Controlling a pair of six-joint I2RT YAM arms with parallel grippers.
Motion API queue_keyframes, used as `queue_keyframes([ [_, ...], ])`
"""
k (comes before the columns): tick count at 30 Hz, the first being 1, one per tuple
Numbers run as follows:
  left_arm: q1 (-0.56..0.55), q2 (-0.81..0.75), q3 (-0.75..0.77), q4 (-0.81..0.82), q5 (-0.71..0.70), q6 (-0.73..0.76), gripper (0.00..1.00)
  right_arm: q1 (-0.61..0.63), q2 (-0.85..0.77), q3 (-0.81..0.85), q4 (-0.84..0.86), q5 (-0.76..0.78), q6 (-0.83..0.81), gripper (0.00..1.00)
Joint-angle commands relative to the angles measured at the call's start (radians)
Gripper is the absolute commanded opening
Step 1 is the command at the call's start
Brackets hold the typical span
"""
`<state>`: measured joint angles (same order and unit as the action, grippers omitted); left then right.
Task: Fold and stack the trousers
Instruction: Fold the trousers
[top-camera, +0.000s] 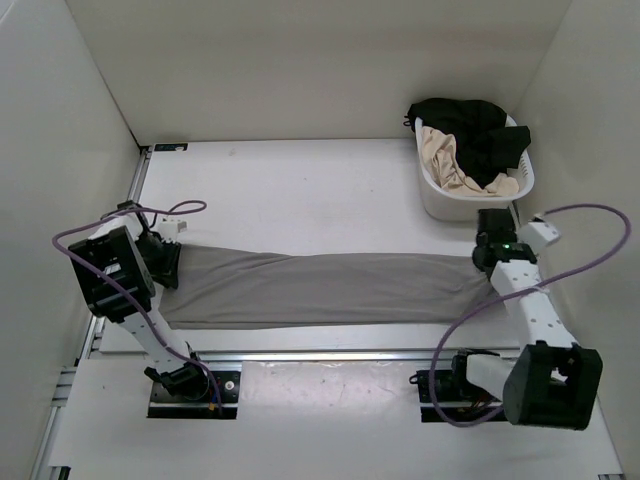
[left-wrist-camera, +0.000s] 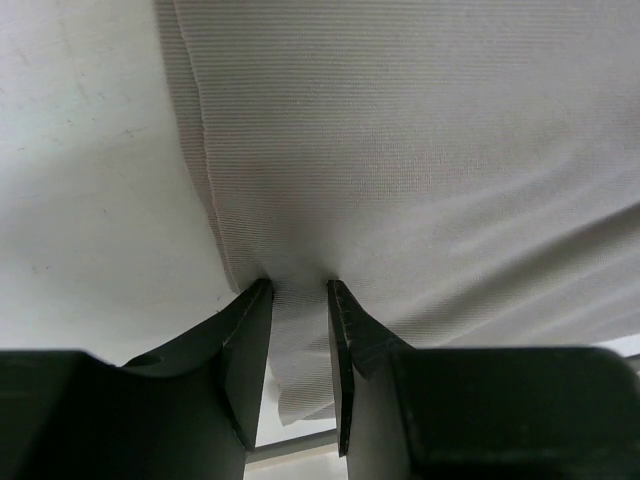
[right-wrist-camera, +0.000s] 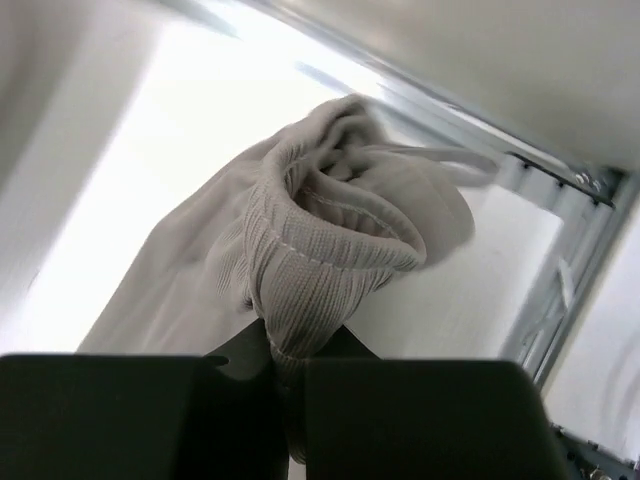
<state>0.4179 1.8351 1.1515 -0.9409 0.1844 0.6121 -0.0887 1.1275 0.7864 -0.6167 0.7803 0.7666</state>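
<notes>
The grey trousers (top-camera: 330, 288) lie stretched out flat across the table from left to right. My left gripper (top-camera: 170, 265) is part open at their left end; in the left wrist view the fabric (left-wrist-camera: 400, 150) lies between the two black fingers (left-wrist-camera: 245, 340), with a hem edge hanging below. My right gripper (top-camera: 485, 262) is shut on their right end; in the right wrist view the ribbed waistband (right-wrist-camera: 320, 260) bunches up out of the closed gripper (right-wrist-camera: 290, 350).
A white laundry basket (top-camera: 440, 195) with a black garment (top-camera: 470, 125) and a beige garment (top-camera: 450, 160) stands at the back right, just behind my right gripper. White walls enclose the table on three sides. A metal rail (top-camera: 320, 355) runs along the near edge.
</notes>
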Motion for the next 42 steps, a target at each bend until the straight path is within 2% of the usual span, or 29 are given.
queue_keyframes([
  [1,-0.027,-0.01,-0.016,0.059,-0.02,-0.051,0.4,0.205,-0.025,0.031,-0.032,0.189,-0.003,0.0],
  [2,-0.037,-0.01,-0.016,0.059,-0.02,-0.06,0.4,0.342,-0.025,0.045,-0.053,0.227,0.025,0.0],
  [3,-0.063,0.001,-0.027,0.059,-0.029,-0.069,0.4,0.415,0.007,0.063,-0.122,0.267,0.061,0.0],
  [4,-0.077,0.001,-0.042,0.073,-0.03,-0.069,0.4,0.557,0.027,0.117,-0.173,0.349,0.168,0.0],
  [6,-0.1,0.001,-0.053,0.088,-0.048,-0.081,0.4,0.692,0.121,0.189,-0.289,0.413,0.303,0.0],
  [7,-0.113,0.012,-0.053,0.088,-0.048,-0.081,0.4,0.755,0.161,0.229,-0.41,0.436,0.379,0.0],
  [8,-0.113,0.021,-0.053,0.088,-0.039,-0.09,0.4,0.876,0.255,0.311,-0.463,0.453,0.507,0.0],
  [10,-0.113,0.03,-0.044,0.097,-0.039,-0.091,0.4,1.034,0.369,0.399,-0.555,0.462,0.578,0.0],
  [11,-0.113,0.03,-0.044,0.097,-0.039,-0.091,0.4,1.081,0.503,0.446,-0.58,0.462,0.598,0.0],
  [12,-0.113,0.03,-0.044,0.097,-0.039,-0.091,0.4,1.122,0.579,0.567,-0.618,0.462,0.685,0.0],
  [13,-0.113,0.041,-0.044,0.097,-0.028,-0.078,0.4,1.192,0.744,0.644,-0.772,0.45,0.765,0.0],
  [14,-0.113,0.041,-0.044,0.097,-0.028,-0.078,0.4,1.224,0.828,0.731,-0.87,0.45,0.866,0.0],
  [16,-0.113,0.041,-0.044,0.106,-0.014,-0.069,0.4,1.294,0.96,0.885,-0.871,0.392,0.881,0.0],
  [18,-0.113,0.041,-0.044,0.106,-0.003,-0.051,0.4,1.34,1.005,0.916,-0.848,0.312,0.925,0.0],
  [23,-0.113,0.041,-0.065,0.131,-0.014,-0.031,0.4,1.448,1.086,0.972,-0.853,0.254,0.994,0.0],
  [27,-0.113,0.041,-0.045,0.131,-0.014,-0.031,0.4,1.478,1.109,0.981,-0.706,0.243,0.87,0.0],
  [28,-0.113,0.041,-0.035,0.131,-0.014,-0.031,0.4,1.492,1.121,1.007,-0.693,0.231,0.831,0.03],
  [31,-0.113,0.041,-0.001,0.131,-0.014,-0.031,0.4,1.535,1.121,1.037,-0.663,0.275,0.789,0.3],
  [32,-0.113,0.041,0.01,0.122,-0.014,-0.04,0.4,1.546,1.121,1.037,-0.651,0.287,0.751,0.42],
  [33,-0.113,0.041,0.033,0.122,-0.002,-0.04,0.4,1.564,1.112,1.037,-0.622,0.298,0.728,0.72],
  [34,-0.113,0.041,0.043,0.113,-0.002,-0.04,0.4,1.573,1.1,1.037,-0.621,0.298,0.711,0.79],
  [37,-0.113,0.041,0.085,0.091,0.024,-0.061,0.4,1.619,1.065,1.047,-0.566,0.321,0.605,0.93],
  [39,-0.113,0.02,0.103,0.091,0.055,-0.081,0.4,1.661,1.04,1.047,-0.502,0.321,0.493,0.95],
  [40,-0.113,0.009,0.122,0.079,0.055,-0.081,0.4,1.678,1.014,1.059,-0.409,0.321,0.349,0.96],
  [42,-0.113,-0.026,0.149,0.059,0.087,-0.081,0.41,1.702,0.98,1.088,-0.332,0.298,0.223,0.96],
])
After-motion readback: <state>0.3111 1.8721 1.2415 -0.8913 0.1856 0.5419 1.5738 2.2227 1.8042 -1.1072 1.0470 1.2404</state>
